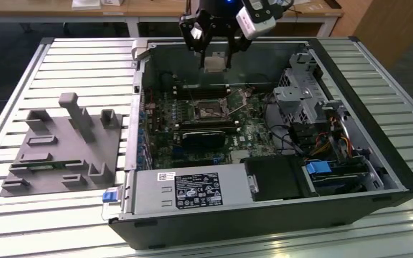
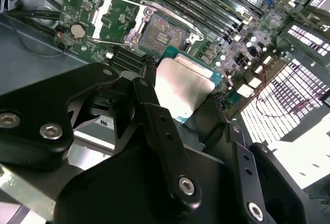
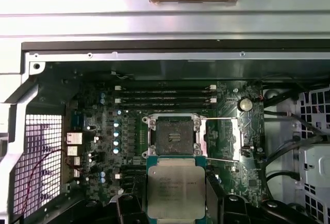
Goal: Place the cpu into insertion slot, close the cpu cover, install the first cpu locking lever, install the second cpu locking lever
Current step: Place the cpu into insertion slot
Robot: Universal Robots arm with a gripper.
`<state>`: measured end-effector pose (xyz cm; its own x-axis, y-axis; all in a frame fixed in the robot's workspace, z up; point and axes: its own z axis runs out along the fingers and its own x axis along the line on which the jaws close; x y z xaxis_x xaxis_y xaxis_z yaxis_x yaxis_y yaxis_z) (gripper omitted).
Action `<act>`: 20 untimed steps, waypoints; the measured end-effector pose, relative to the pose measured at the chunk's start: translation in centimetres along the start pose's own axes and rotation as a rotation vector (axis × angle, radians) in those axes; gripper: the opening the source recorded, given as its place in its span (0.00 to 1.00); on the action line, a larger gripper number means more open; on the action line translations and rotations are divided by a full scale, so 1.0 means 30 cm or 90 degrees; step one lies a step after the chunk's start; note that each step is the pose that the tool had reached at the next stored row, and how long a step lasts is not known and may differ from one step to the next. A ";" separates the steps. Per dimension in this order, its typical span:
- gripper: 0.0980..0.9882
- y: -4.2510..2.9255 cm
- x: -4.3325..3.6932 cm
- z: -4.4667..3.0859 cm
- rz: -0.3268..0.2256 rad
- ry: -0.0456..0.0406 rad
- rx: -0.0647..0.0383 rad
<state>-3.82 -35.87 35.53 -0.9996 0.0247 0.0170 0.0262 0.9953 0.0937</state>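
Here the gripper [image 1: 214, 64] hangs over the open computer case [image 1: 264, 217], up near the case's far wall. It is clamped on the cpu [image 1: 214, 59]. The black fingers [image 3: 131, 204] press on two opposite sides of the chip, one on each side, with only the width of the cpu between them. In the first wrist view, the cpu [image 3: 175, 189] shows its shiny grey top, and the gripper [image 3: 175, 206] grips it low down by its edges. In the second wrist view, the cpu [image 2: 183, 86] sits flat between the dark arms of the gripper [image 2: 184, 99].

The cpu is up in the air and touches nothing but the fingers. The insertion slot [image 3: 174, 135] lies below it on the green board [image 3: 103, 147], and the slot is bare inside. It sits toward the far edge of the board, just beside the long black memory slots [image 3: 165, 96]. The cpu cover [image 3: 223, 137] is flipped open and lies next to the slot, so green board shows through its window. The second wrist view shows the cover [image 2: 117, 20] and the slot [image 2: 159, 36] side by side too.

The case rests on a bench [image 1: 70, 59] made of metal strips. A grey holder [image 1: 63, 145] sits near the bench edge on the exterior view's left.
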 end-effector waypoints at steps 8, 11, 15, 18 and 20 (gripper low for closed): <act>0.49 -0.004 -0.005 0.048 0.000 0.0000 0.000; 0.49 -0.004 -0.009 0.066 0.000 0.0000 0.000; 0.49 -0.004 -0.014 0.091 0.000 0.0001 0.000; 0.49 -0.003 -0.017 0.109 0.000 0.0000 0.000; 0.49 -0.003 -0.019 0.121 0.000 0.0000 0.000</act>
<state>-3.31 -35.64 31.90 -0.9996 0.0246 0.0171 0.0261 0.9952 0.0938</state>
